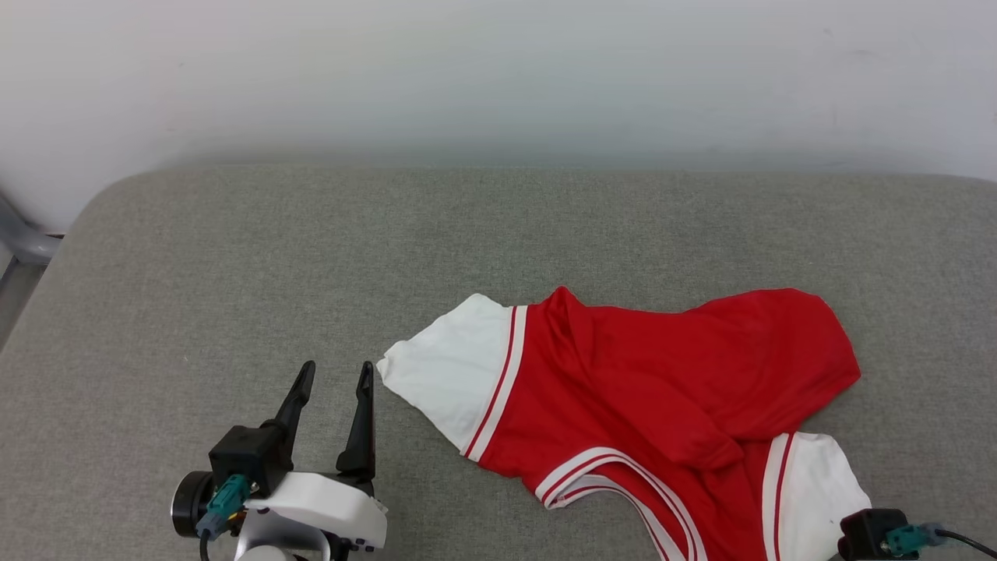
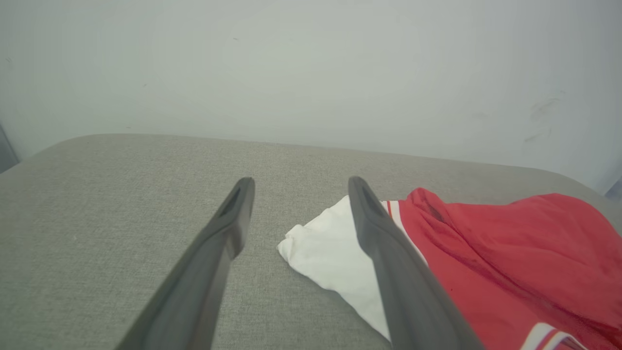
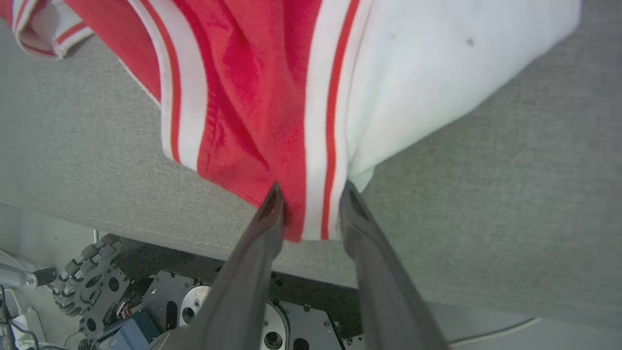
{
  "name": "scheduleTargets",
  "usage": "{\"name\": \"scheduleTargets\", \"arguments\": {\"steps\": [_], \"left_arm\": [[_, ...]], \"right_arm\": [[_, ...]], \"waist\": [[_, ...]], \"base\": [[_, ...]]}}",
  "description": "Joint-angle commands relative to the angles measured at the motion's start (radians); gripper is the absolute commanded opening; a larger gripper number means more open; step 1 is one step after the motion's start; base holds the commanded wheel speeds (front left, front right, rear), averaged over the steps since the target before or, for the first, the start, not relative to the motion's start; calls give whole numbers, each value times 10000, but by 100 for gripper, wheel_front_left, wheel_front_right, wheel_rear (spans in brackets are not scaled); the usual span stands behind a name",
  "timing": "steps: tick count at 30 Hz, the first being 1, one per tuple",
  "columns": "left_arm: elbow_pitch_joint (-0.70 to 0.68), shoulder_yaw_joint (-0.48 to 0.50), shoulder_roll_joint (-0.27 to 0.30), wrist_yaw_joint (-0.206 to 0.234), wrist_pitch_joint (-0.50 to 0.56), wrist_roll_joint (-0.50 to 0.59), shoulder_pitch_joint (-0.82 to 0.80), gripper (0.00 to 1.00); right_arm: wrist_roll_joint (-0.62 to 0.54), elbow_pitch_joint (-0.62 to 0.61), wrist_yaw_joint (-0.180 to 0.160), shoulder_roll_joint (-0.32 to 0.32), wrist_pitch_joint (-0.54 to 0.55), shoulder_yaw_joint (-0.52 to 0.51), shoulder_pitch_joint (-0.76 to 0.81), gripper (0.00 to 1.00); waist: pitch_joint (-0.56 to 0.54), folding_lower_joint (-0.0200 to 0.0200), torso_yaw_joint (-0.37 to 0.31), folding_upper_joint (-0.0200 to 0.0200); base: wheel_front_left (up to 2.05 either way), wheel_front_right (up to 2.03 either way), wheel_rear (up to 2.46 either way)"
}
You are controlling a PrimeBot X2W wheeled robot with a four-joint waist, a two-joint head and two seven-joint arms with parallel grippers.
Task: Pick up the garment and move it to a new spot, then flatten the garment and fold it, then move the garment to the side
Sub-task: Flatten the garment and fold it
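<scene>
The grey table (image 1: 234, 257) carried the garment (image 1: 662, 382), spread crumpled on its near right part, one white sleeve (image 2: 325, 248) pointing left. The left tool (image 1: 337, 370) hovered wide open just beside that sleeve. The right tool (image 3: 311, 189), narrowly parted, straddled the garment's striped seam at the table's near edge, the cloth unpinched.

Grey padded surface (image 1: 234, 273); garment (image 1: 646, 389) rumpled on it.

Lower part of garment (image 1: 654, 389) off-view
</scene>
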Motion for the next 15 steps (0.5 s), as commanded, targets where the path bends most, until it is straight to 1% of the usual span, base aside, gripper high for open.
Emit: {"name": "scheduleTargets", "arguments": {"steps": [1,4,9,15], "left_arm": [[18,8,36,26,-25,44,157,100],[59,-2,70,51,-25,37,196,100],[129,16,128,104,-8,-26,266,100],[147,19,214,185,84,-74,197,100]], "right_arm": [[108,21,-5,49,-278,-63,31,100],[81,89,-5,124,-1326,-226,9,100],[35,-21,-5,207,-3353,-778,-180,100],[-447,2,-5,209,-5771,-1123,-710,100]], "waist": [[-43,0,-23,0],[-127,0,-55,0],[-276,0,-149,0],[-385,0,-208,0]], "base": [[0,0,0],[0,0,0],[0,0,0],[0,0,0]]}}
